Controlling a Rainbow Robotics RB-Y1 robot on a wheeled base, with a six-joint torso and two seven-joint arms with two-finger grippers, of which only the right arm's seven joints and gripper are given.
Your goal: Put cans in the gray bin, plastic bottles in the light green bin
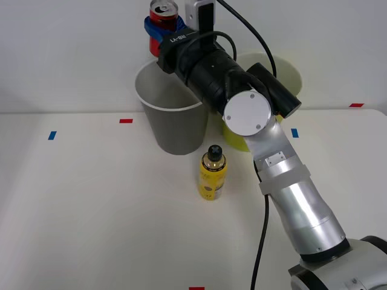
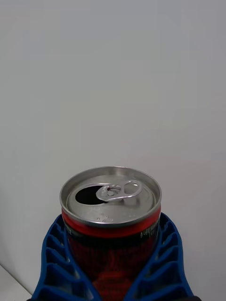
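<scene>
The red can (image 1: 164,13) with its silver top is held upright in the air, above the far rim of the gray bin (image 1: 172,121). My right gripper (image 1: 162,27) is shut on the can, its blue ribbed fingers (image 2: 56,263) wrapping the can (image 2: 110,225) on both sides. The yellow plastic bottle (image 1: 212,173) with a black cap stands upright on the table just in front of the two bins. The light green bin (image 1: 287,72) stands right of the gray one, mostly hidden behind my arm.
Red and blue tape marks (image 1: 126,121) dot the white table (image 1: 91,211). My right arm (image 1: 290,193) reaches diagonally from the lower right over the green bin. A white wall stands behind the bins.
</scene>
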